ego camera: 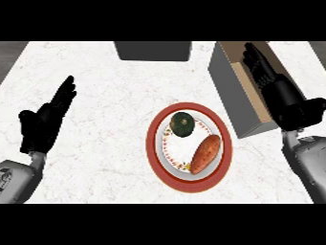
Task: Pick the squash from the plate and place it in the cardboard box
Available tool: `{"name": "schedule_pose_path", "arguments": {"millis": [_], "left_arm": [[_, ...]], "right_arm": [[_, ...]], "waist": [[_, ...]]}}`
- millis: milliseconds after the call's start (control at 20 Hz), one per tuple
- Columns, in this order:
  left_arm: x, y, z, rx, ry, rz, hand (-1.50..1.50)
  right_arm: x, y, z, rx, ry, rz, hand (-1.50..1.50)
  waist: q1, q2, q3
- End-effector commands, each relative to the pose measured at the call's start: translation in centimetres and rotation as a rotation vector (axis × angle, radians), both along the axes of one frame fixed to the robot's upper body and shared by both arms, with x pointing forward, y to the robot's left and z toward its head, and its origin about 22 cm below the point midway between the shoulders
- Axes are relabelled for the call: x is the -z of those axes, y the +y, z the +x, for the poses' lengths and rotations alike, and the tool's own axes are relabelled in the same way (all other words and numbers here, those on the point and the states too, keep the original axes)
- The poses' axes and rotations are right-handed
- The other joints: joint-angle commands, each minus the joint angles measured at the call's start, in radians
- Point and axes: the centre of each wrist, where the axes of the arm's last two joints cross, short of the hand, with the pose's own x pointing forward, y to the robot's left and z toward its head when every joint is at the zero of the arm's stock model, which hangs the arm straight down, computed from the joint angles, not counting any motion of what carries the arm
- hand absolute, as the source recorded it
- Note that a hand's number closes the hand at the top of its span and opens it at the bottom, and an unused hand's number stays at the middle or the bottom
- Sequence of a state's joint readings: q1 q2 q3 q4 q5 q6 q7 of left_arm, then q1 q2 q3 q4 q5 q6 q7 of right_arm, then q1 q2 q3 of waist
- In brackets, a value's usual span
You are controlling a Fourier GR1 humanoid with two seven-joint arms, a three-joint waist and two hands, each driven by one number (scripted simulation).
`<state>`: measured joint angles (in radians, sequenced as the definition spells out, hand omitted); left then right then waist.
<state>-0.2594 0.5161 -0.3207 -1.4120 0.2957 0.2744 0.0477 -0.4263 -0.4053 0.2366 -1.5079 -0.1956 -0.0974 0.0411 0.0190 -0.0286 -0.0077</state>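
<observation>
A dark green round squash (183, 124) lies on the upper part of a red-rimmed white plate (153, 143) in the middle of the counter. An orange sweet potato (206, 153) lies beside it on the same plate, lower right. The cardboard box (237, 103) stands open to the right of the plate. My right hand (282, 93) hovers over the box with straight fingers pointing away, holding nothing. My left hand (47, 119) is at the left, open with fingers up, well apart from the plate.
A dark grey block (153, 50) sits at the counter's far edge, above the plate. The white marble counter (109, 86) spreads between my left hand and the plate.
</observation>
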Motion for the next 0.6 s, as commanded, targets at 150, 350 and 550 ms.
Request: {"name": "schedule_pose_path", "arguments": {"millis": [150,350,550], "left_arm": [[-1.1,2.6,-0.5,-0.053,0.001,-0.154,0.00],[0.8,2.3,-2.0,-0.078,0.070,-0.261,0.00],[-0.5,3.5,-3.2,-0.088,0.076,-0.265,0.00]], "right_arm": [[-0.1,2.1,1.8,-0.354,-0.009,0.065,-1.50],[0.5,0.9,2.9,-0.073,-0.283,0.109,-1.50],[4.1,0.2,2.0,-0.282,-0.459,0.207,-1.50]], "waist": [[0.028,0.038,0.008],[0.029,0.041,0.010],[0.022,0.035,0.011]]}}
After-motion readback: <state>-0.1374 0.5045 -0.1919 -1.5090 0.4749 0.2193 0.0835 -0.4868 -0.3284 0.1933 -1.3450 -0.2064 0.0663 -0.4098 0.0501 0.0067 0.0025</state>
